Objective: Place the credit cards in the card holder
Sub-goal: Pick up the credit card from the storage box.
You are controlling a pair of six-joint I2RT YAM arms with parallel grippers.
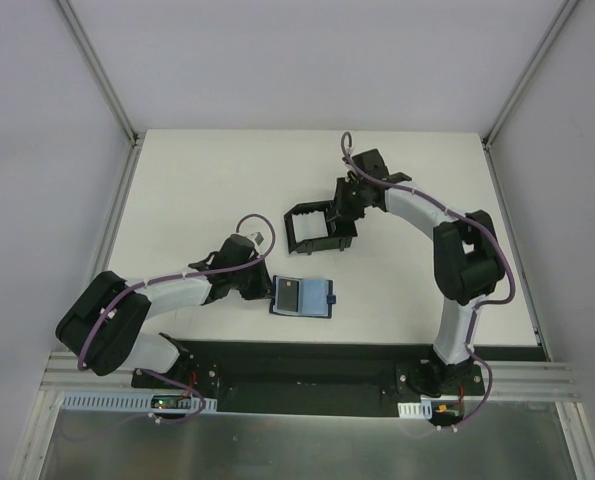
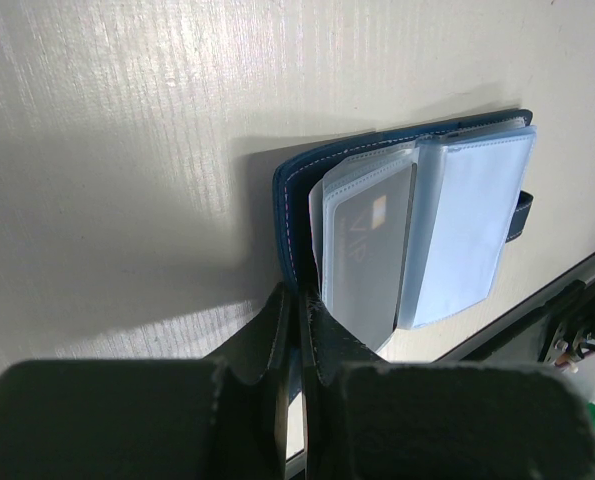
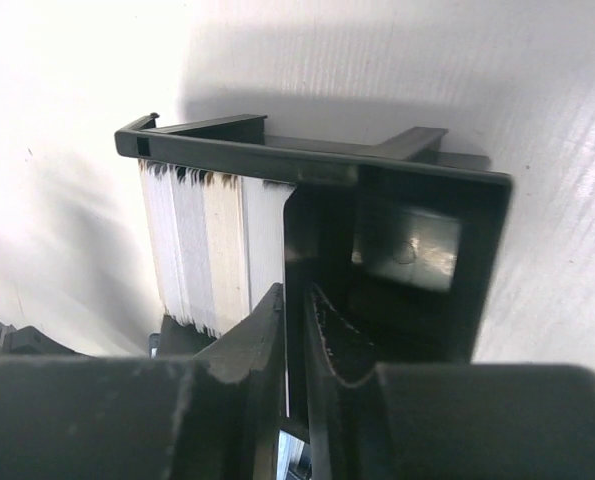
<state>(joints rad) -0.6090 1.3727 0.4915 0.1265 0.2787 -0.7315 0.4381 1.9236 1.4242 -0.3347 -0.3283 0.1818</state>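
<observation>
L grip [image 2: 295,300] clamps card holder [image 2: 295,190] | R grip [image 3: 295,300] clamps card [image 3: 266,240]

Top view is looking sharp and evenly lit, the white counter [image 1: 227,170] glaring bright beyond the card holder [image 1: 303,297]. Left wrist: glare is streaking the counter up-left of the card holder, soft shadow pooling just left of it. The pincer fingers [image 2: 262,335] are blurring up close in both wrist shots. Right wrist is running darker, black tray [image 3: 317,165] swallowing detail, credit cards [image 3: 212,250] catching light.
</observation>
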